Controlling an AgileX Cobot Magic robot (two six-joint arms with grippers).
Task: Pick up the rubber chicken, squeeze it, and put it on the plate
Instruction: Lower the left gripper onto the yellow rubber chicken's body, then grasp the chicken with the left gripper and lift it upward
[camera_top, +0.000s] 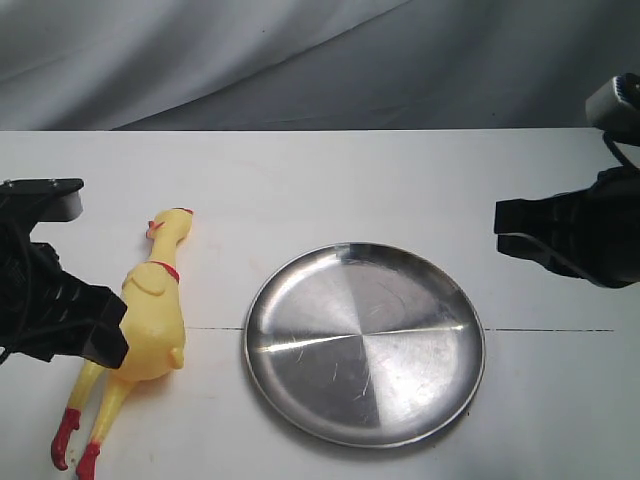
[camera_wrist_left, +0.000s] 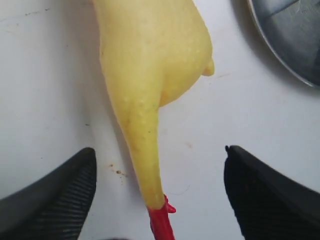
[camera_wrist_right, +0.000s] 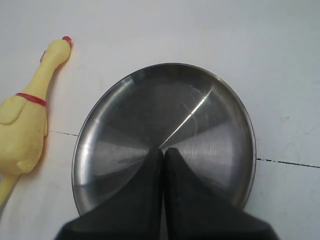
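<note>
The yellow rubber chicken (camera_top: 152, 315) lies flat on the white table, left of the steel plate (camera_top: 365, 342), head toward the back, red feet toward the front edge. My left gripper (camera_top: 95, 335) hangs open over its legs; in the left wrist view (camera_wrist_left: 160, 157) one yellow leg (camera_wrist_left: 145, 150) runs between the wide-apart fingers without touching them. My right gripper (camera_top: 512, 228) hovers at the far right, shut and empty. The right wrist view shows its closed tips (camera_wrist_right: 163, 152) above the plate (camera_wrist_right: 210, 105), with the chicken (camera_wrist_right: 27, 125) beside the plate.
A grey cloth backdrop (camera_top: 320, 60) hangs behind the table. A thin dark line (camera_top: 545, 330) crosses the tabletop at the plate's level. The plate's rim (camera_wrist_left: 280, 55) shows in a corner of the left wrist view.
</note>
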